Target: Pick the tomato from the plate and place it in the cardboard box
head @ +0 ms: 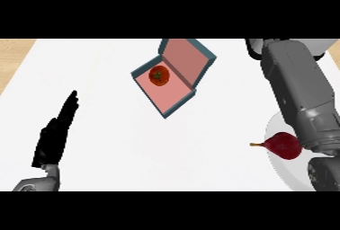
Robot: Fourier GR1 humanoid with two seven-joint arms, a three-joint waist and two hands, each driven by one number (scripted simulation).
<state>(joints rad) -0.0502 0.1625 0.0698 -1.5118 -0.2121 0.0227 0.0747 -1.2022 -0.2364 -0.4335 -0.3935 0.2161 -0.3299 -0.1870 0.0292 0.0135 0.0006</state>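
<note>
The red tomato (158,75) lies inside the open cardboard box (174,92), which has a pink inside and blue-grey walls, at the upper middle of the counter. A white plate (281,173) sits at the lower right, partly under my right forearm (299,90). On the plate rests a dark red fruit with a stem (284,145). My right arm (323,176) shows as a dark shape at the lower right edge, beside the plate. At the lower left, my left hand (55,134) rests open, fingers straight and pointing up, holding nothing.
The box's lid (187,57) stands open toward the upper right. The white counter (166,148) ends at a wooden strip (15,54) along the upper left. My right forearm crosses the view's right side from top to bottom.
</note>
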